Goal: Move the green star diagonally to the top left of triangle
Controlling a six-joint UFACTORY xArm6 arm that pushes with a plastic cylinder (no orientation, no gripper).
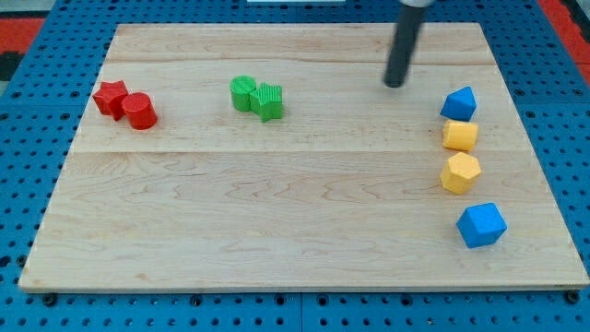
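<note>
The green star [268,101] lies on the wooden board [277,212] in the upper middle, touching a green round block [243,93] on its left. The blue triangle [459,103] lies near the view's right edge of the board. My tip [395,85] moves over the board between them, well right of the green star and a little left of and above the blue triangle. It touches no block.
A red star [110,96] and a red cylinder [140,112] touch each other at the upper left. Below the blue triangle, in a column, lie a yellow block [460,136], a yellow hexagon [459,172] and a blue block [481,225].
</note>
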